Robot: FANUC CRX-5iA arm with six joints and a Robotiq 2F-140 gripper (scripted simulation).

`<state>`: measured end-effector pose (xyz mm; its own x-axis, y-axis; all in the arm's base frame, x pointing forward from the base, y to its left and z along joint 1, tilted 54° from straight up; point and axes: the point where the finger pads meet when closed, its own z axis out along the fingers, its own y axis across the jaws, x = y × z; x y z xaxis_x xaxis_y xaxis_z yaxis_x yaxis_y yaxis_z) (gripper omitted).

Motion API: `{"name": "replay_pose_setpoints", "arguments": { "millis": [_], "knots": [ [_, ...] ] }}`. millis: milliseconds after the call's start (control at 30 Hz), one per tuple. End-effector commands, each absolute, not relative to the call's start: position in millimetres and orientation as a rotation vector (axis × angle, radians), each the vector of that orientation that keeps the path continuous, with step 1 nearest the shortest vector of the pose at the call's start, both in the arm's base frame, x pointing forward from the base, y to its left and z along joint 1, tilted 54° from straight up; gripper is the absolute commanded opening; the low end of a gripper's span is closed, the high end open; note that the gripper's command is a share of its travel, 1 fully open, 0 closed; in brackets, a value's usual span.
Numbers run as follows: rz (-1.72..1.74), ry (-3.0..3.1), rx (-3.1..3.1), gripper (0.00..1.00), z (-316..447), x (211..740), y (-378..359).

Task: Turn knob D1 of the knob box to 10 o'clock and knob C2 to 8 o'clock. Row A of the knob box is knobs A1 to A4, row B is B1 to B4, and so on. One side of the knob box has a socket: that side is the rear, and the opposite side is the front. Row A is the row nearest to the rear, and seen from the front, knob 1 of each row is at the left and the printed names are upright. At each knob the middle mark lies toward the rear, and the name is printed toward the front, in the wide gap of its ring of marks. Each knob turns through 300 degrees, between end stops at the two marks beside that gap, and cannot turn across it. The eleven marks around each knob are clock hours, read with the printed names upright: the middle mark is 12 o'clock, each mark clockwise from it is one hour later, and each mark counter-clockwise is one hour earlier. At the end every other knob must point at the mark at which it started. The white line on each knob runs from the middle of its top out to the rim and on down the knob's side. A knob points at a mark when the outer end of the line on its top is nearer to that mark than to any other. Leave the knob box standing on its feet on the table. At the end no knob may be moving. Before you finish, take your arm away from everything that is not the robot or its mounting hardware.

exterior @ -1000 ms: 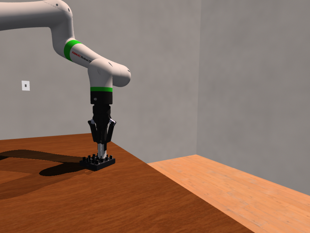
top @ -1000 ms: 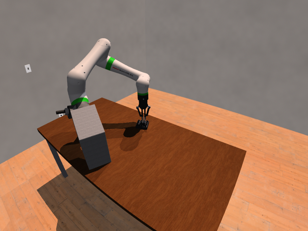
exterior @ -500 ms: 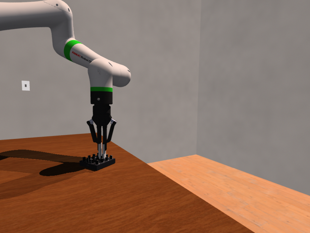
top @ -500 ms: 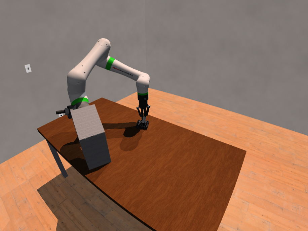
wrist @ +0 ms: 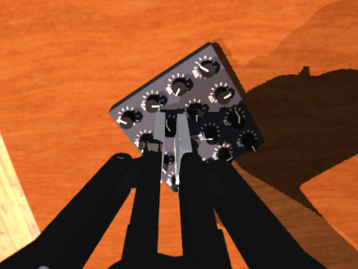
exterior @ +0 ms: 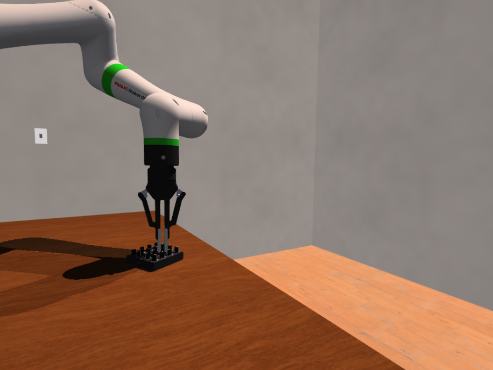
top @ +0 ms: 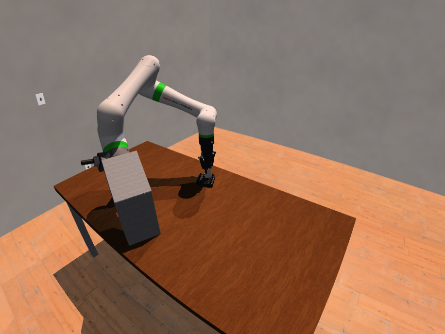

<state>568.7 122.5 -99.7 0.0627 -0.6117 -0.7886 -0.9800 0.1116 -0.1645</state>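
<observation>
The black knob box (top: 208, 184) (exterior: 171, 257) (wrist: 230, 80) stands on the brown table (top: 251, 233) (exterior: 199, 318), with sixteen knobs in four rows. In the wrist view it lies turned like a diamond, with the printed names to the lower left of the knobs. My gripper (top: 206, 175) (exterior: 162, 247) (wrist: 170, 127) points straight down into the box and is shut on knob C2 (wrist: 169, 127), an inner knob whose white line shows between the fingers. Knob D1 (wrist: 127, 118) sits free at the box's left corner. The fingers hide some knobs near the box's lower corner.
A tall grey block (top: 131, 201) stands on the table to the left of the box, beside the arm's base. The table's far edge (exterior: 207, 242) runs close behind the box, with the wooden floor (exterior: 358, 286) below it.
</observation>
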Motion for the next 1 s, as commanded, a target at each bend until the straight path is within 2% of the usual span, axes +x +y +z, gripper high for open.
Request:
{"name": "replay_pose_setpoints", "arguments": {
  "millis": [0, 967],
  "knots": [
    [0.566, 1.551, -1.648, 0.05, -99.7, 568.8, 122.2],
    [0.322, 1.12, -1.919, 0.05, -99.7, 568.8, 122.2]
  ]
}}
